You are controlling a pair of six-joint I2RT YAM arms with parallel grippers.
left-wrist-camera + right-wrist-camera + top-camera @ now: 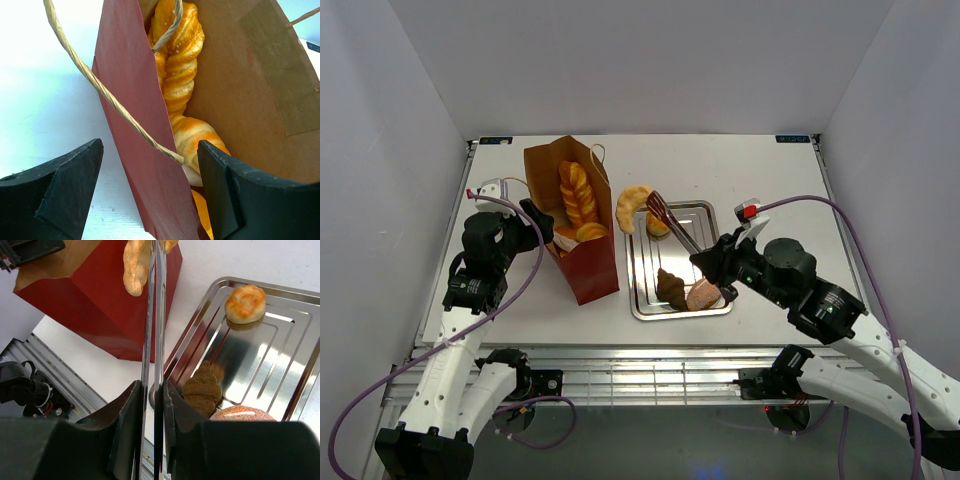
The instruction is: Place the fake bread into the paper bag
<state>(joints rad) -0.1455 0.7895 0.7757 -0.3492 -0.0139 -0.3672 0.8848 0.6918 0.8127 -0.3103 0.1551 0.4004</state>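
The red paper bag (pixel 592 270) stands open left of centre, with a braided loaf (pixel 575 192) and a round roll (pixel 590 232) inside. My left gripper (pixel 542 228) is open and straddles the bag's left wall (pixel 135 100), one finger outside and one inside beside the loaf (pixel 177 60). My right gripper (pixel 712 262) is shut on slim metal tongs (pixel 680 228). The tongs (pixel 155 315) pinch a golden croissant (pixel 633 207) in the air beside the bag's right rim. That croissant also shows in the right wrist view (pixel 134 262).
A silver tray (pixel 715 220) right of the bag holds a round roll (pixel 658 229), a dark brown pastry (pixel 670 288) and a pinkish one (pixel 703 296). The bag's cord handle (pixel 100 85) hangs across the left gripper's view.
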